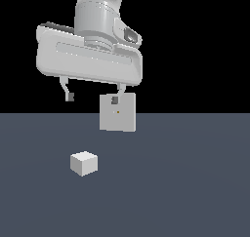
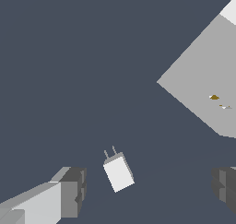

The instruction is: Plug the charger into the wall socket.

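Observation:
The charger (image 1: 84, 163) is a small white cube lying on the dark grey floor, left of centre in the exterior view. In the wrist view the charger (image 2: 118, 172) shows two thin prongs on one end. The wall socket (image 1: 117, 112) is an upright pale-grey square plate with a tiny orange dot, standing behind the charger; it also shows in the wrist view (image 2: 198, 87). My gripper (image 1: 93, 98) hangs open and empty well above the floor, above and behind the charger. One fingertip (image 1: 115, 100) overlaps the socket plate in the exterior view. In the wrist view the fingers (image 2: 73, 191) stand wide apart.
The dark grey floor (image 1: 185, 182) stretches flat around both objects. The background above it is black.

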Motion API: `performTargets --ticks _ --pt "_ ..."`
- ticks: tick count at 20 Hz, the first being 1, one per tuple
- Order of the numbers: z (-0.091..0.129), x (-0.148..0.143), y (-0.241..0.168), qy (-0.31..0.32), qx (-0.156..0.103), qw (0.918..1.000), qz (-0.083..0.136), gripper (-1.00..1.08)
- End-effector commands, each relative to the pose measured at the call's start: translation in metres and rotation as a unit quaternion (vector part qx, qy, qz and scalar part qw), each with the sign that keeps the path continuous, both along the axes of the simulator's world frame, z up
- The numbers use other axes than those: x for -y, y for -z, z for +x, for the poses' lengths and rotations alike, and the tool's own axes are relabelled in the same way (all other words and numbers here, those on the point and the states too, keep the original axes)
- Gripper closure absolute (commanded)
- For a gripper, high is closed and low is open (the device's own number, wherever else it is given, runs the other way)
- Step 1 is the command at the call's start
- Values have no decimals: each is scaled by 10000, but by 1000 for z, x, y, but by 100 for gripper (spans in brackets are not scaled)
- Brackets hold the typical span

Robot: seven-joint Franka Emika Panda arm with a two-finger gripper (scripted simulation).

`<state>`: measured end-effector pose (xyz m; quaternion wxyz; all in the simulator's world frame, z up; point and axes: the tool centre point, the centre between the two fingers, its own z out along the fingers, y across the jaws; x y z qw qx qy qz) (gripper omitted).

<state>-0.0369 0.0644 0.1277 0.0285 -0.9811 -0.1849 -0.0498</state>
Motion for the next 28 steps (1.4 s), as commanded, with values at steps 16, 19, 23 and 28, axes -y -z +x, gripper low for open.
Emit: performTargets --ticks 16,19,23,28 --pt "-36 -8 51 -1770 481 9829 135 -92" --pt "-40 -8 57 -1954 528 9792 152 -92" --pt "-43 -8 62 -2130 573 9752 169 -92" --pt "-45 -8 66 -2234 598 9727 179 -92"
